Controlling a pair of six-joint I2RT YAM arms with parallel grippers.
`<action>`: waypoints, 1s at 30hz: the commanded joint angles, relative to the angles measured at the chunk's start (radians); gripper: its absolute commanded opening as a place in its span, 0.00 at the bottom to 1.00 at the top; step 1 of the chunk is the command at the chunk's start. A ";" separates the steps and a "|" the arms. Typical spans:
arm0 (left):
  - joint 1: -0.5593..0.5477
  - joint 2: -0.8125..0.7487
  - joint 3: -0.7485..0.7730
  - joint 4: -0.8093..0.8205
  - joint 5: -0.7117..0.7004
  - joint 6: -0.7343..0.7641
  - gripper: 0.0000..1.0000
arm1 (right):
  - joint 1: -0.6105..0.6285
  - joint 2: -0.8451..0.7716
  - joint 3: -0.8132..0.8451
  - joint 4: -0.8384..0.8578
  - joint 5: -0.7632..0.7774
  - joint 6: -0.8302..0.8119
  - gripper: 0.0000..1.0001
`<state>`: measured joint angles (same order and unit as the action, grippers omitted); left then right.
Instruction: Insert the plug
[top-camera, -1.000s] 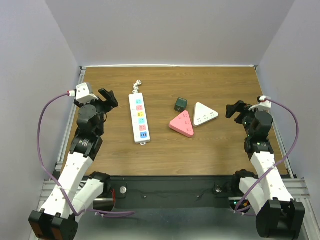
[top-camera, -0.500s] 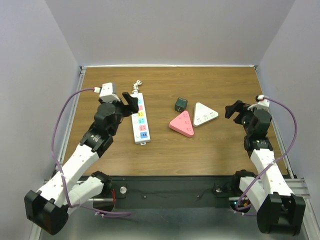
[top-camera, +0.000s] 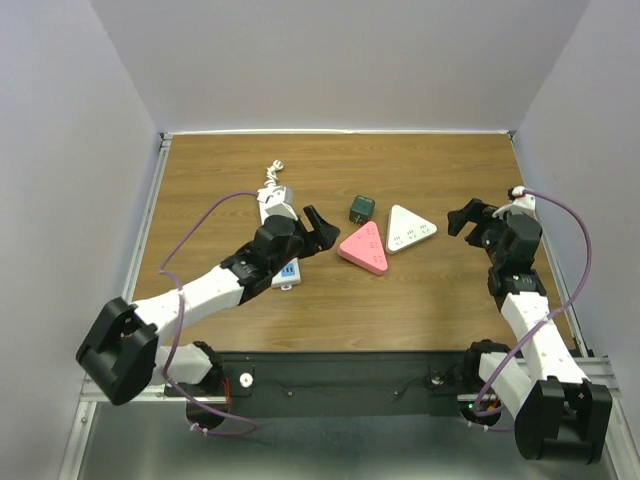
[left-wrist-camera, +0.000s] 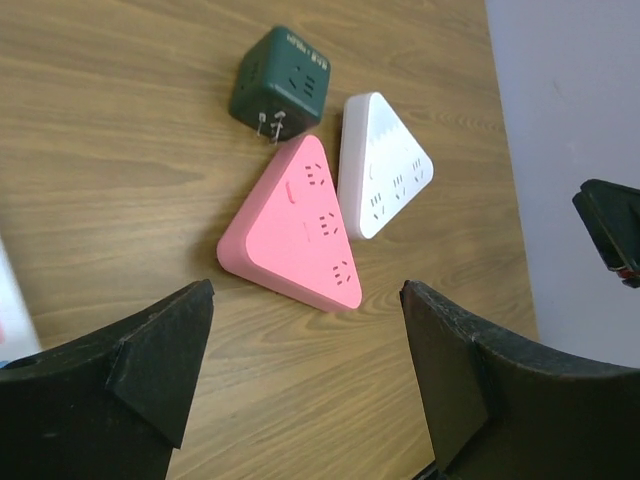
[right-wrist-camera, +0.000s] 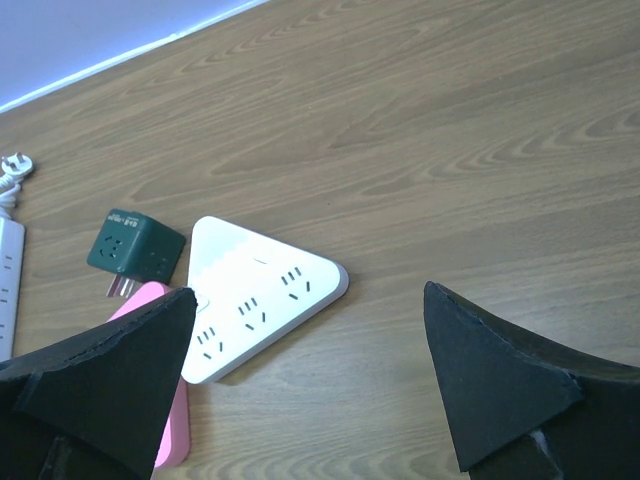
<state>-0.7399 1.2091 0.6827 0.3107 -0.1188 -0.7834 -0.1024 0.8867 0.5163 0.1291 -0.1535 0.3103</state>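
Wooden table (top-camera: 450, 170) is carrying everything. Left gripper (top-camera: 320, 229) is hovering just left of the pink triangular socket (top-camera: 364, 247), jaws standing apart, gripping nothing. Right gripper (top-camera: 461, 219) is hanging near the white triangular socket (top-camera: 409, 228), jaws wide apart, also empty. Green cube plug (top-camera: 361, 208) is lying just behind the pink socket, prongs facing it, neither gripper touching it. Left arm is covering part of the power strip (top-camera: 289, 276).

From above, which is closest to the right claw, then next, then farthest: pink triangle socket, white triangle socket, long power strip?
1. White triangle socket, beside the right claw.
2. Pink triangle socket, mid-table.
3. Long power strip, far left side.
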 joint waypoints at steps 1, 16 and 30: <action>-0.009 0.101 0.028 0.143 0.077 -0.126 0.86 | 0.006 0.001 0.039 0.010 -0.030 -0.002 1.00; -0.019 0.409 0.115 0.195 0.114 -0.201 0.81 | 0.006 -0.022 0.042 0.012 -0.058 0.009 1.00; -0.019 0.515 0.143 0.222 0.114 -0.217 0.78 | 0.007 -0.035 0.044 0.012 -0.072 0.010 1.00</action>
<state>-0.7540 1.6955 0.7734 0.4839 -0.0071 -0.9939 -0.1024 0.8722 0.5163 0.1192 -0.2108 0.3145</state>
